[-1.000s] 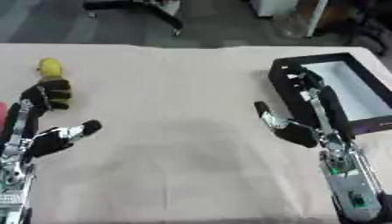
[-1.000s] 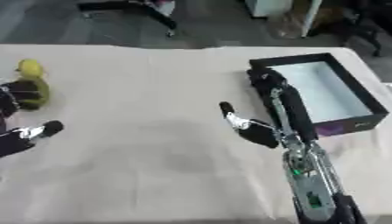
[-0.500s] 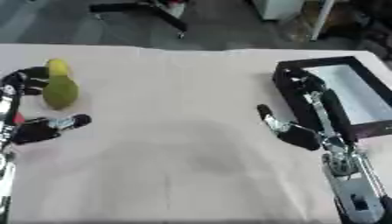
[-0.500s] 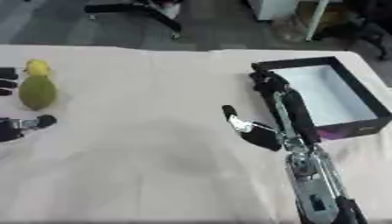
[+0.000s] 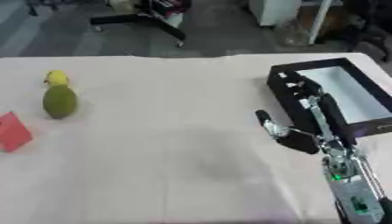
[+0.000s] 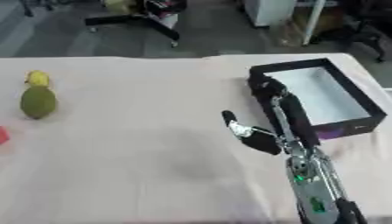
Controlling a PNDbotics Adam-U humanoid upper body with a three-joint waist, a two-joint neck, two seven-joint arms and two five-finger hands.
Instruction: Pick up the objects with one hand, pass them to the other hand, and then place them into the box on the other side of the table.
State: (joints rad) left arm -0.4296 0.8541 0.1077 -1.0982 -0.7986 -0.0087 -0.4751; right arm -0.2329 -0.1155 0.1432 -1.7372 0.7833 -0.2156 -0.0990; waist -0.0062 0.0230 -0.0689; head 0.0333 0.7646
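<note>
The big table (image 5: 168,166) has a light cloth on it. Behind it is a dark floor with a chair base (image 5: 141,22). The black box (image 5: 337,94) sits on my right side, white inside. My right hand (image 5: 302,111) is by the box with its fingers straight and holding nothing. Far on the left lie a green fruit (image 5: 59,101), touching a small yellow fruit (image 5: 56,77), and a red thing (image 5: 13,131) close by.

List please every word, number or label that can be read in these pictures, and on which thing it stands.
None can be read.
The black box has a purple patch on its front wall, too blurred to tell if it is a label.
The red object, green fruit and yellow fruit show no writing.
</note>
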